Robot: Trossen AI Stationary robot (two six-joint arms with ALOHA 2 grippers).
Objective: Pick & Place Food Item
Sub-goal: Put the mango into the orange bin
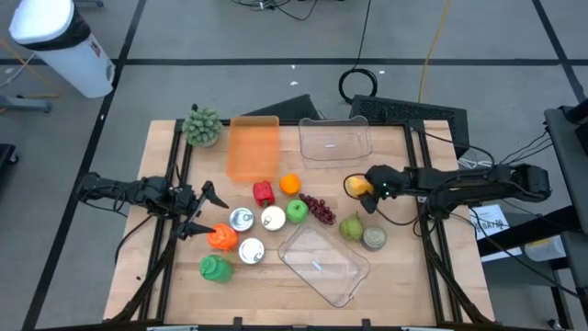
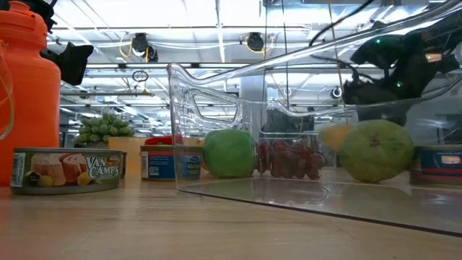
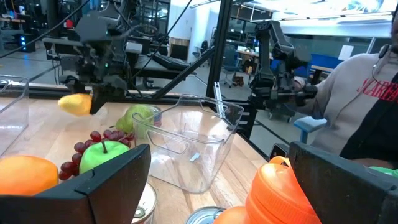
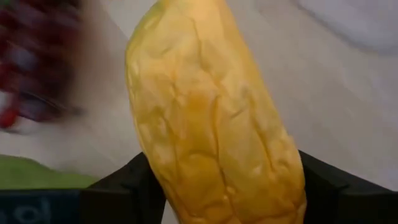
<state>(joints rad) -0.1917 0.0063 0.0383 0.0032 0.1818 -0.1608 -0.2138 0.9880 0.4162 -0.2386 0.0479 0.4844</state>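
Observation:
A yellow, wrinkled, oblong fruit (image 4: 211, 118) lies right of the table's middle (image 1: 356, 186), past the purple grapes (image 1: 319, 210). My right gripper (image 1: 366, 189) reaches in from the table's right edge, slanting down, and is shut on the fruit. It shows dark above the yellow fruit (image 3: 76, 104) in the left wrist view. My left gripper (image 1: 204, 210) waits open near the table's left edge, level, beside an orange bottle (image 3: 283, 196). My right gripper holds the yellow fruit between its two fingers (image 4: 121, 186), one on each long side (image 4: 155, 168) at the end nearest the wrist. The fingers come slanting down from the table's right side. Whether the fruit is off the table I cannot tell.
Near the fruit are a green pear (image 1: 352, 227), a can (image 1: 374, 239), a green apple (image 1: 296, 211) and an orange (image 1: 290, 184). A clear tub (image 1: 323, 262) lies at the front, another (image 1: 333, 138) and an orange tray (image 1: 253, 147) at the back. Cans (image 1: 242, 219) lie left.

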